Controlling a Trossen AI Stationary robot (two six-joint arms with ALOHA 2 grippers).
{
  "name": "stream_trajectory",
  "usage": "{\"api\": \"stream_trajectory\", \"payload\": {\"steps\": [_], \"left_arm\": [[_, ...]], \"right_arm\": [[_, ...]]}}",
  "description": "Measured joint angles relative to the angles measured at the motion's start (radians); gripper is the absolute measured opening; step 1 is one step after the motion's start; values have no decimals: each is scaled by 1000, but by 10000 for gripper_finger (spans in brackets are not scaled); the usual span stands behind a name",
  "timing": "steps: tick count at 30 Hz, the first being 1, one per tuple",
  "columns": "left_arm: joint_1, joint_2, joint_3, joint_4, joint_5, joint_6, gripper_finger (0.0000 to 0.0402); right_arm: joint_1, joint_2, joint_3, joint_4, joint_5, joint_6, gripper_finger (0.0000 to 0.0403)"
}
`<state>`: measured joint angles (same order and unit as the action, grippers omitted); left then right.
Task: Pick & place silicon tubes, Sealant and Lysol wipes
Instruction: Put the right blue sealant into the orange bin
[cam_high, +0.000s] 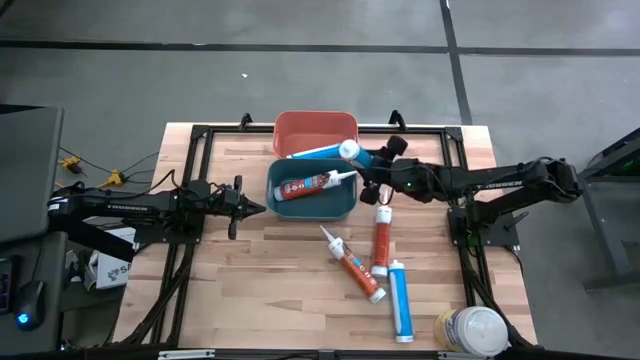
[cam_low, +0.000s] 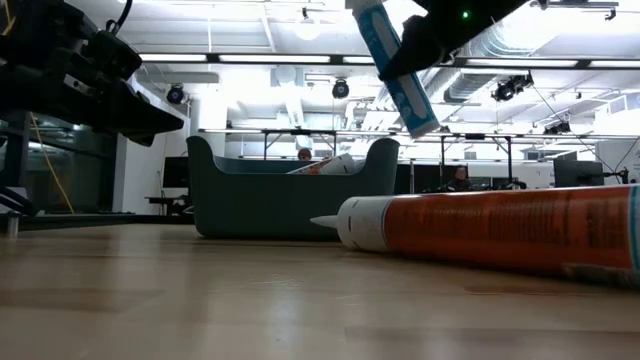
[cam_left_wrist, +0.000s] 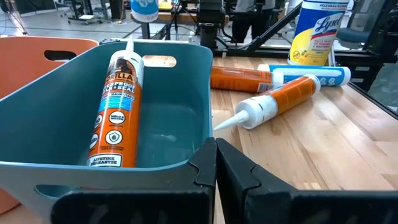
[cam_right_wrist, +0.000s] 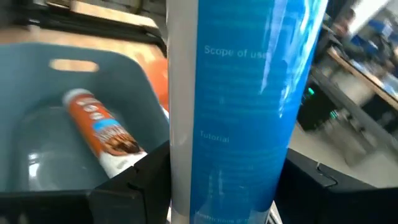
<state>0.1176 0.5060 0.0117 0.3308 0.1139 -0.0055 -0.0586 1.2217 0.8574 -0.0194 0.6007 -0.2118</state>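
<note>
My right gripper (cam_high: 372, 172) is shut on a blue tube (cam_high: 318, 152) in the air over the blue bin (cam_high: 345, 205) and the red bin (cam_high: 315, 125). The tube fills the right wrist view (cam_right_wrist: 249, 106). An orange tube (cam_high: 310, 184) lies in the blue bin. Two orange tubes (cam_high: 381, 240) (cam_high: 358, 270) and a blue tube (cam_high: 400, 300) lie flat on the table. The Lysol wipes canister (cam_high: 472, 330) stands at the near right edge. My left gripper (cam_high: 258, 208) is shut, level, at the blue bin's left wall (cam_left_wrist: 124, 171). My right gripper pinches the blue tube's round body (cam_right_wrist: 186, 155) between its two fingers (cam_right_wrist: 140, 177), which lie across the tube. It comes from the table's right side. The tube is lifted clear and slants, one end lower (cam_low: 420, 120), above the bins. My left gripper's shut tips are right at the blue bin's left wall; I cannot tell whether they touch it.
The red bin stands behind the blue bin, touching it. A black frame (cam_high: 200, 135) runs along the table's edges. Bare wood (cam_high: 270, 290) lies on the near left. The right arm (cam_high: 500, 182) stretches over the table's right side.
</note>
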Motion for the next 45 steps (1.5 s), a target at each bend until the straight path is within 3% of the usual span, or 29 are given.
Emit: {"api": "stream_trajectory", "payload": {"steps": [9,24,30,45], "left_arm": [[0,0,0,0,0,0,0],[0,0,0,-3,-1,0,0],[0,0,0,-13,-1,0,0],[0,0,0,-49,-4,0,0]], "right_arm": [[-72,0,0,73,-448,-70,212],[-217,45,32,202,-585,-104,212],[-293,161,221,96,-666,-128,212],[-435,634,838,-429,-661,-260,212]]}}
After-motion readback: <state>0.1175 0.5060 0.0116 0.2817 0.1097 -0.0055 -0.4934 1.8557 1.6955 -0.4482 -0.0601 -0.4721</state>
